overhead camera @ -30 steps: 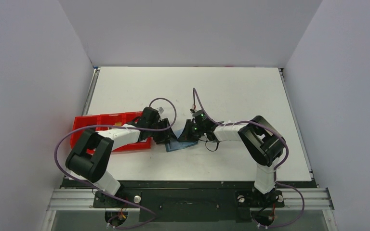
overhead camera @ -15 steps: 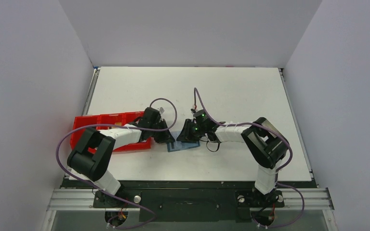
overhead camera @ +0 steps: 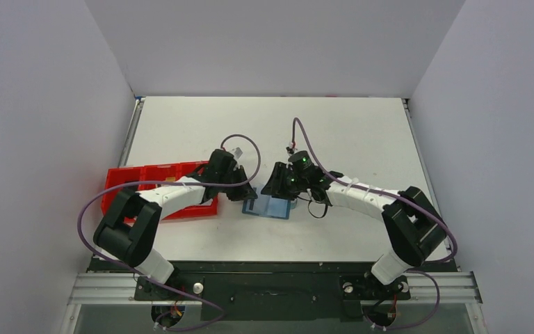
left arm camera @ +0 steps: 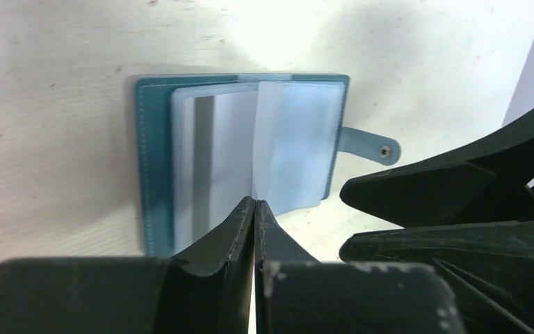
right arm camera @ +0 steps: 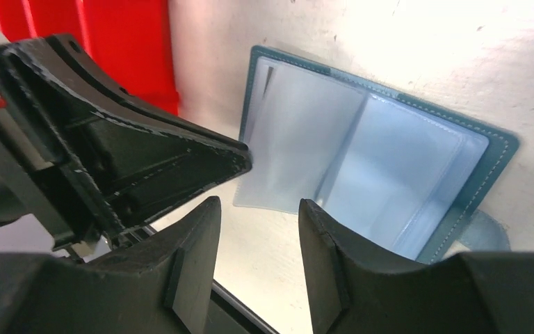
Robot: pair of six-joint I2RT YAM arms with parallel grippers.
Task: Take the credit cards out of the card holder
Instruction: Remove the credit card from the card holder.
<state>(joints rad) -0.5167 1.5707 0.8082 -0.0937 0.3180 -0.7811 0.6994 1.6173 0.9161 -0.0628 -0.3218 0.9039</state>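
The blue card holder [overhead camera: 270,207] lies open on the white table, its clear plastic sleeves [left arm camera: 285,146] fanned out and its tab [left arm camera: 372,142] pointing right. My left gripper [left arm camera: 254,203] is shut at the near edge of the sleeves, pinching one upright sleeve page. It shows at the holder's left edge in the right wrist view [right arm camera: 181,160]. My right gripper [right arm camera: 259,203] is open several centimetres up, over the holder [right arm camera: 361,160], with nothing between its fingers. A grey strip [left arm camera: 201,146] shows inside one sleeve; no credit cards show clearly.
The red tray [overhead camera: 146,177] sits left of the holder, under the left forearm, and shows at the top left of the right wrist view [right arm camera: 125,42]. Both grippers crowd the holder, a few centimetres apart. Grey walls enclose the table on three sides.
The left gripper has shut on a sleeve. The right gripper has opened and let go, shifting slightly back and right. The holder now lies flat and open, a little further right.
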